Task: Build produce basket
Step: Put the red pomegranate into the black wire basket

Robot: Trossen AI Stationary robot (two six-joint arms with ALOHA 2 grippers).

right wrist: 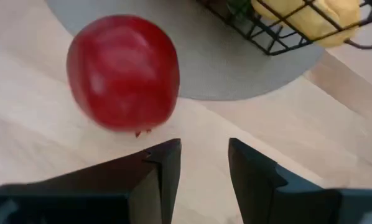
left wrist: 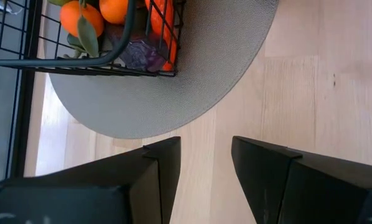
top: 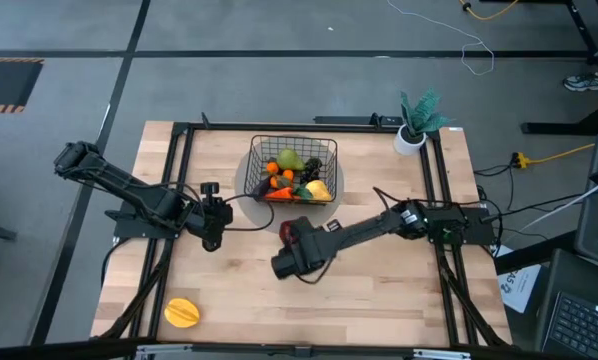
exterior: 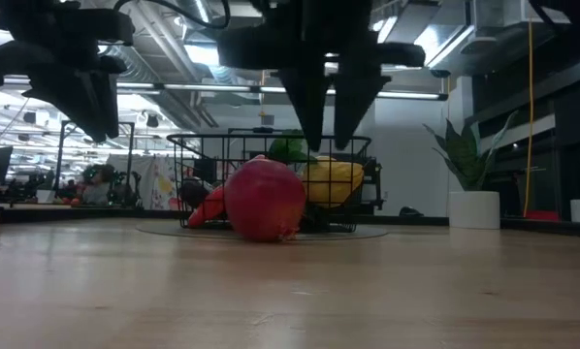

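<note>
The black wire basket [top: 294,168] stands on a round grey mat [top: 247,180] at the table's far middle and holds oranges, a green fruit, a yellow pear and other produce. A red pomegranate [top: 286,232] rests on the bare table just near of the mat; it also shows in the low view [exterior: 264,199] and the right wrist view [right wrist: 122,71]. My right gripper [exterior: 330,143] is open, pointing down, above the table just beside the pomegranate, touching nothing. My left gripper [top: 213,238] is open and empty to the left of the mat, above the table. A yellow-orange fruit [top: 182,313] lies at the near left.
A small white pot with a teal plant [top: 417,125] stands at the far right corner. Black frame rails [top: 179,170] run along the table's left, right and far sides. Bare wood lies between the pomegranate and the near edge.
</note>
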